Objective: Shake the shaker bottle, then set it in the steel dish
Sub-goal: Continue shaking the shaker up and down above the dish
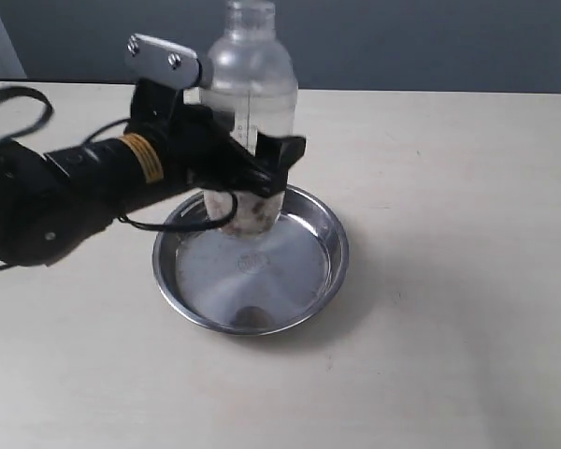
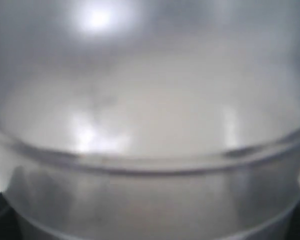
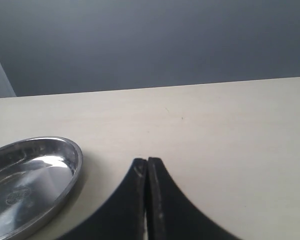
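Left gripper (image 1: 250,175) clamps the clear plastic shaker bottle (image 1: 251,84) upright over the round shiny steel dish (image 1: 304,281), likely for lowering. Right gripper (image 3: 147,172) is closed and empty.

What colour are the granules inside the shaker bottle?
Brown granules, low in the shaker bottle; exterior view shows them best.

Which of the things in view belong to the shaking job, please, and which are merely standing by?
Job: shaker bottle, gripped by the left gripper; steel dish.
Standing by: right gripper, shut and holding nothing; table.
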`<state>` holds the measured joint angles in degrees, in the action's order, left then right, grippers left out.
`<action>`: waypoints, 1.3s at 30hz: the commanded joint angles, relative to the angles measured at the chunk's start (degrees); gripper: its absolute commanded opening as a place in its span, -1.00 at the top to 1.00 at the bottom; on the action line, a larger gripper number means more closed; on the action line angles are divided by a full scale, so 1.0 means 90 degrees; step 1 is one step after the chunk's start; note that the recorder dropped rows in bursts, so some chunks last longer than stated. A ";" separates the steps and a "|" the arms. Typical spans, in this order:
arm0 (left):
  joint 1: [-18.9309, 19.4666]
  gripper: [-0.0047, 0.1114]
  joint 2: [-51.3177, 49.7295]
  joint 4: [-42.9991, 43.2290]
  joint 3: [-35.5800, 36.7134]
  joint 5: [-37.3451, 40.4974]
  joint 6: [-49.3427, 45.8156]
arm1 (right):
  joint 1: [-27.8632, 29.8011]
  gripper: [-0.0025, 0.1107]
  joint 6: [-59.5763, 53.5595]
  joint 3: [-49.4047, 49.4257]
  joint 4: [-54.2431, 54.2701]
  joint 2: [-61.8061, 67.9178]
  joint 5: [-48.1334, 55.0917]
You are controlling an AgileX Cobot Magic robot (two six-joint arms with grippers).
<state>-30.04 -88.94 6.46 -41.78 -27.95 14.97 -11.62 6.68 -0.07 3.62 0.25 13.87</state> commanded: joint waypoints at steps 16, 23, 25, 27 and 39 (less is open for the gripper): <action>0.0024 0.91 -0.0658 -0.0114 0.0457 -0.0467 -0.0016 | 0.0027 0.97 0.0000 0.0008 -0.0023 -0.0027 -0.0084; 0.0024 0.91 0.0760 0.0212 -0.0149 -0.0764 -0.0058 | 0.0027 0.97 0.0000 0.0008 -0.0023 -0.0027 -0.0084; 0.0024 0.91 0.0019 0.0027 0.0176 -0.0248 -0.0058 | 0.0027 0.97 0.0000 0.0008 -0.0023 -0.0027 -0.0084; 0.0024 0.91 -0.0711 -0.0352 0.0406 -0.0391 0.0031 | 0.0027 0.97 0.0000 0.0008 -0.0023 -0.0027 -0.0084; 0.0024 0.91 -0.0590 0.0334 0.0332 -0.0746 0.0458 | 0.0027 0.97 0.0000 0.0008 -0.0037 -0.0027 -0.0070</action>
<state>-29.82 -88.26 10.78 -40.80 -37.49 19.13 -11.62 6.68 -0.07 3.62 0.25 13.87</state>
